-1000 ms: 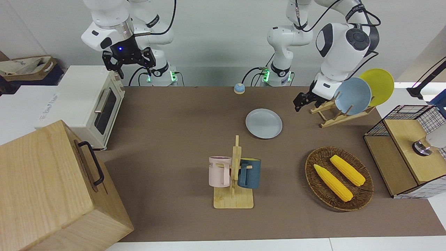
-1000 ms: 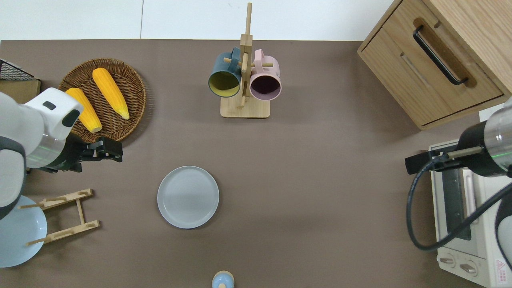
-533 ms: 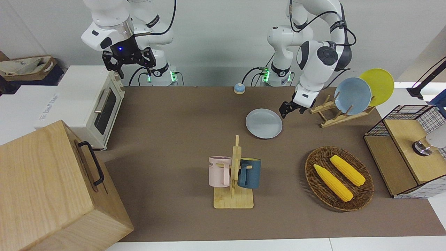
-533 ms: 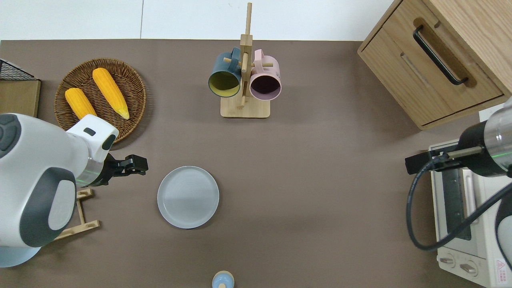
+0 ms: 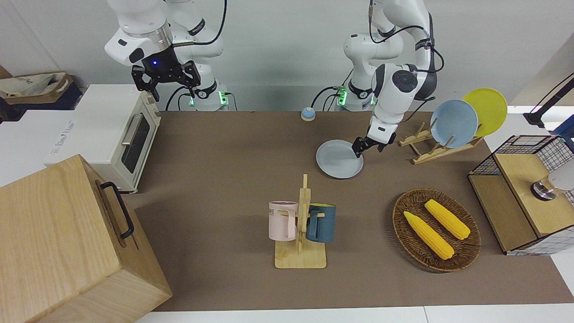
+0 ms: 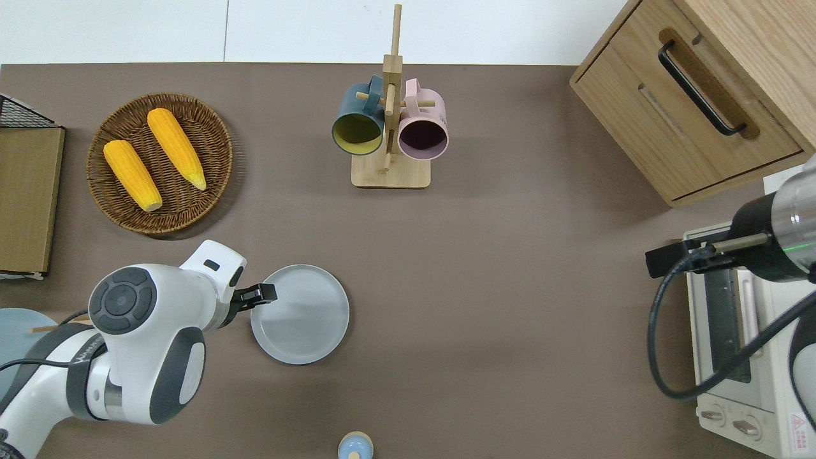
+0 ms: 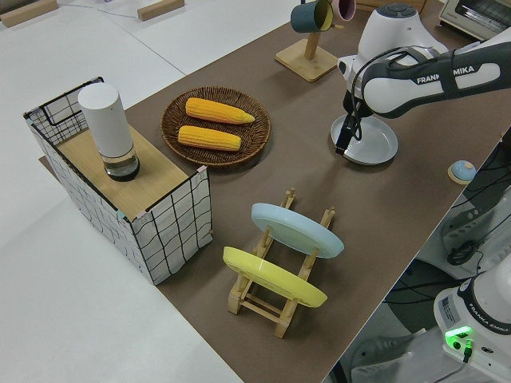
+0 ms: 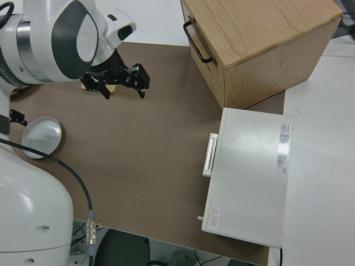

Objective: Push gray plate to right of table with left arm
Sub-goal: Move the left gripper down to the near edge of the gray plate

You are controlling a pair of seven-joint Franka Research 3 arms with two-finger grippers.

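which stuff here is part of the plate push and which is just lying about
In the job: gray plate; left gripper, at the plate's rim on the left arm's side; table.

Lying about: mug rack; corn basket; plate rack; toaster oven; wooden cabinet. Right arm is parked.

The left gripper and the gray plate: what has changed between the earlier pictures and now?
The left gripper travelled from near the plate rack toward the right arm's end of the table and came down to the rim of the gray plate. The plate has not moved, nothing was grasped, and the right arm stays parked.
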